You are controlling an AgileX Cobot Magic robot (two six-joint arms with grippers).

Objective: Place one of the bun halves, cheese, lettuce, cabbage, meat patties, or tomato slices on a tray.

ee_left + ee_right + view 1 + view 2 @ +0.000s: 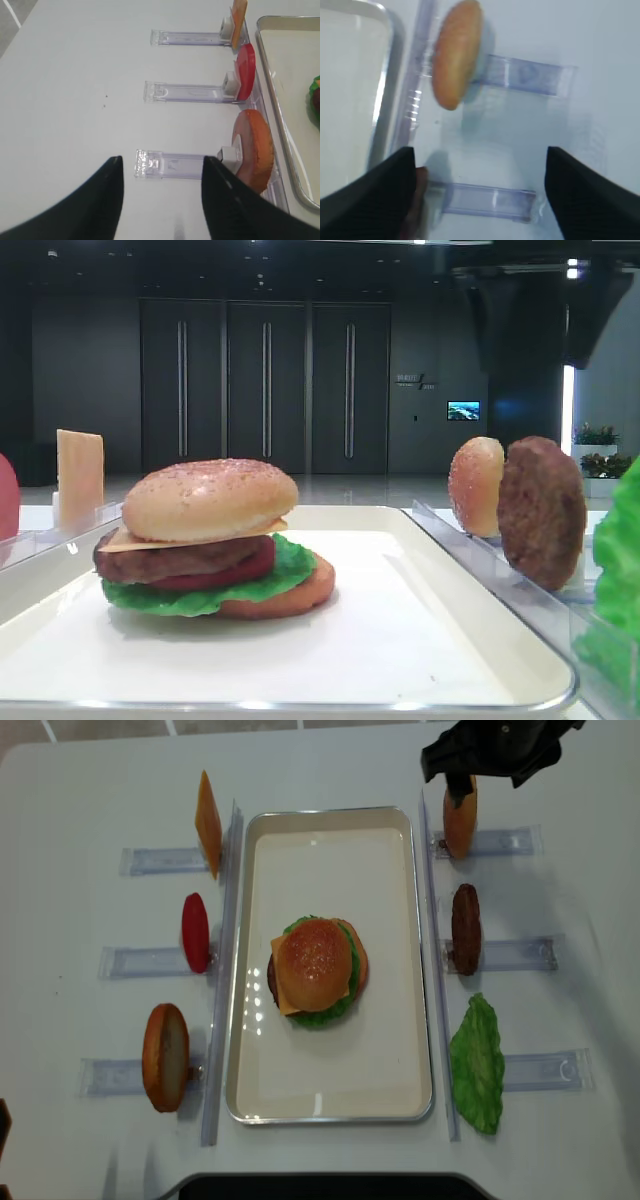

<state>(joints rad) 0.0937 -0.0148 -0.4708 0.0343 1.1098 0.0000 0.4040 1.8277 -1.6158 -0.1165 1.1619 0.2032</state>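
Right hand hangs spread wide above the racked bun half, empty.

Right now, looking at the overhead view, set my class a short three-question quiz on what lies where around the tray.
1. True or false: the burger on the tray is topped with a bun.
2. Which item stands to the left of the tray between the cheese slice and the bun base?
3. The lettuce leaf lies: A) left of tray, B) right of tray, C) on the tray.

Key: 1 true; 2 tomato slice; 3 B.
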